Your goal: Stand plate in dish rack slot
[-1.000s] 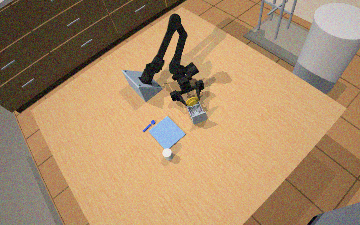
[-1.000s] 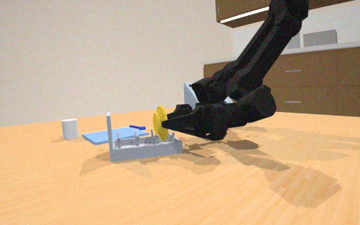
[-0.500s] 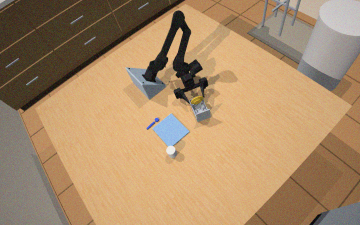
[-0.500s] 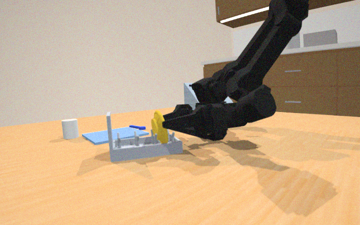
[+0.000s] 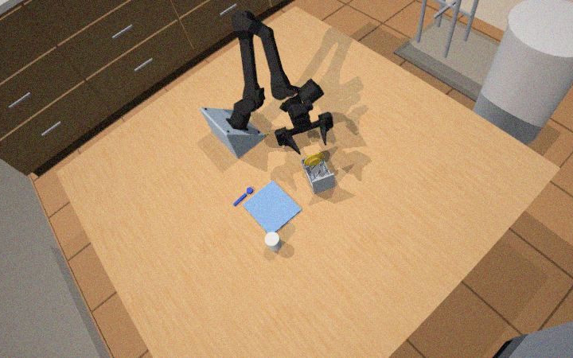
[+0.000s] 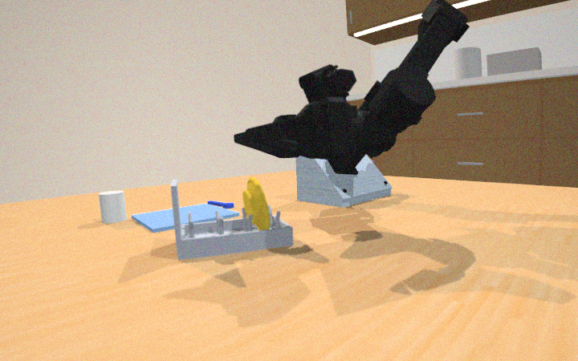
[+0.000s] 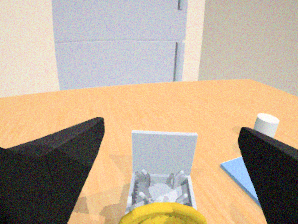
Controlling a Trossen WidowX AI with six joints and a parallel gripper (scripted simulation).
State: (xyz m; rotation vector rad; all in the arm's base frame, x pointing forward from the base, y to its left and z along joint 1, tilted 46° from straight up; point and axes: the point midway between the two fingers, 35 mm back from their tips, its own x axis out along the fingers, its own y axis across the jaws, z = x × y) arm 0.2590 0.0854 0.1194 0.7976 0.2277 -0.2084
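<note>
The dish rack point(image 5: 321, 176) stands near the middle of the wooden table point(image 5: 413, 213), well apart from every table edge. On its left side lie a blue mat point(image 5: 272, 206), a small blue spoon point(image 5: 242, 196) and a white cup point(image 5: 272, 239); on the other sides the wood around the rack is bare. The grey base point(image 5: 231, 129) of the arm stands behind the rack.

The yellow plate point(image 6: 255, 202) stands upright in the rack, in a slot at the end nearer to the arm, between the rails.

The gripper point(image 5: 307, 136) hangs above and behind the plate. Its fingers are spread wide, with nothing between them, and they do not touch the plate or the rack.
</note>
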